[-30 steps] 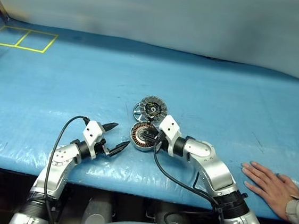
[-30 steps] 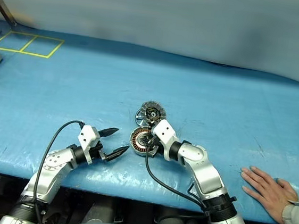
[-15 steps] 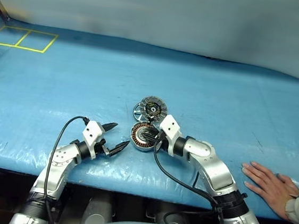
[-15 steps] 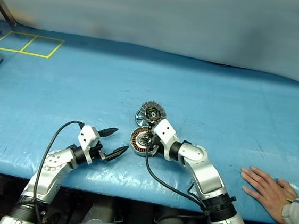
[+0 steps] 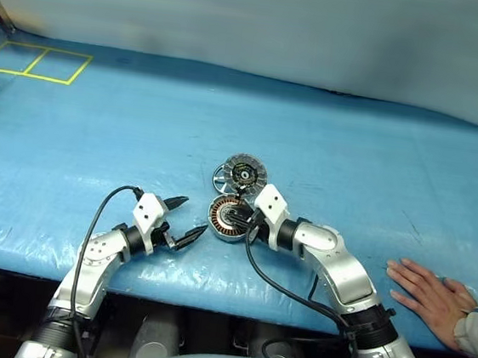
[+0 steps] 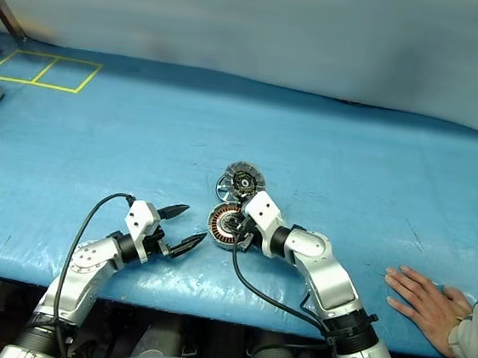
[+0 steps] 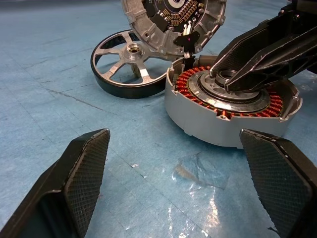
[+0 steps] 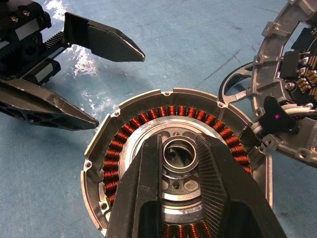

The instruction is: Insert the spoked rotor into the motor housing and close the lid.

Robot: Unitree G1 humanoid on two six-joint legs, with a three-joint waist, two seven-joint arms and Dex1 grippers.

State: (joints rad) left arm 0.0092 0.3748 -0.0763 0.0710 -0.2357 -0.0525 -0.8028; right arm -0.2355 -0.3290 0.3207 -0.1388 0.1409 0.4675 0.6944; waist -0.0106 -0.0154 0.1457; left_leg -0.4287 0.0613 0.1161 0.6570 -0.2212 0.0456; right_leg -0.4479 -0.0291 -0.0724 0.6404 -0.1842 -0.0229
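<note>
Right gripper [image 8: 179, 148]: one, two black fingers drawn narrow, tips set over the centre of the motor housing [image 5: 228, 219], flanking a small metal ring [image 8: 180, 154] at the hub; whether the pads actually pinch the ring cannot be told.

Left gripper [image 5: 181, 221]: one, fingers spread wide and holding nothing, hovering low over the mat at about 9 o'clock of the housing, tips pointed toward it with a bare gap between.

Motor housing: one, round silver cup resting flat on the mat, one ring of copper-brown windings [image 8: 119, 144] exposed inside.

Lid [image 5: 244, 174]: one, standing tilted open at 12 o'clock of the housing, joined to its far edge, inner face with dark centre turned toward the robot.

Spoked rotor [image 7: 130, 63]: one, lying flat on the mat beside and partly behind the lid, at roughly 11 o'clock of the housing, outside the cup and apart from both grippers.

Blue mat [image 5: 352, 157]: one, covering the table; wide open surface from 9 through 3 o'clock of the housing; front edge close at 6 o'clock. Yellow tape rectangles [image 5: 36, 62]: two, far at 10 o'clock.

Person's hand [image 5: 430, 294]: one, flat on the mat near the front edge, at 4 o'clock, well apart from the housing.
</note>
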